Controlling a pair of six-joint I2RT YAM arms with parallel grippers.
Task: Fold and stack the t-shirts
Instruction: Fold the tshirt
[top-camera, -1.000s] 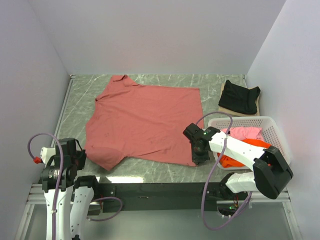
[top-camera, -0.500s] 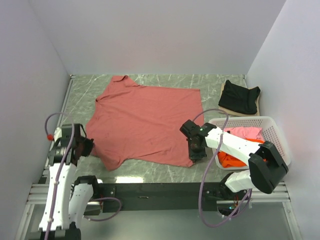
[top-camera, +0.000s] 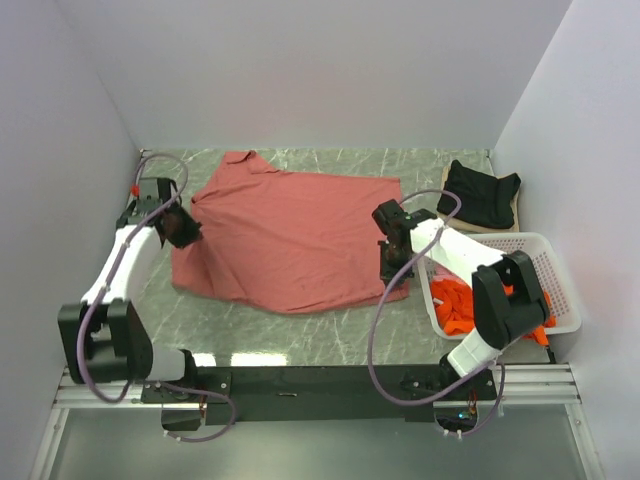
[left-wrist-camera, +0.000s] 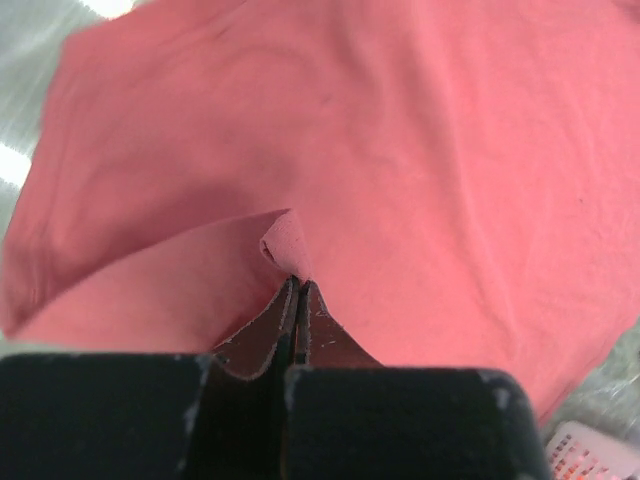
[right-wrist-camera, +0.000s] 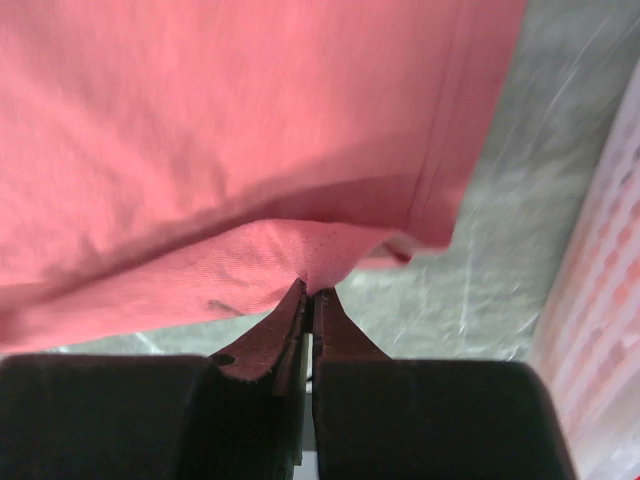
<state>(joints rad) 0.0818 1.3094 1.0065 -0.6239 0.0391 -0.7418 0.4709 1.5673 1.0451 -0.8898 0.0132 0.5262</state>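
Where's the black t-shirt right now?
Top view: the black t-shirt lies folded at the far right corner of the table, just beyond the white basket.

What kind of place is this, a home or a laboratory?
Probably a laboratory test cell, not a home: plain white walls box in a marble-patterned table, the left arm and right arm stand on a metal rail at its near edge, and a red shirt lies on it.
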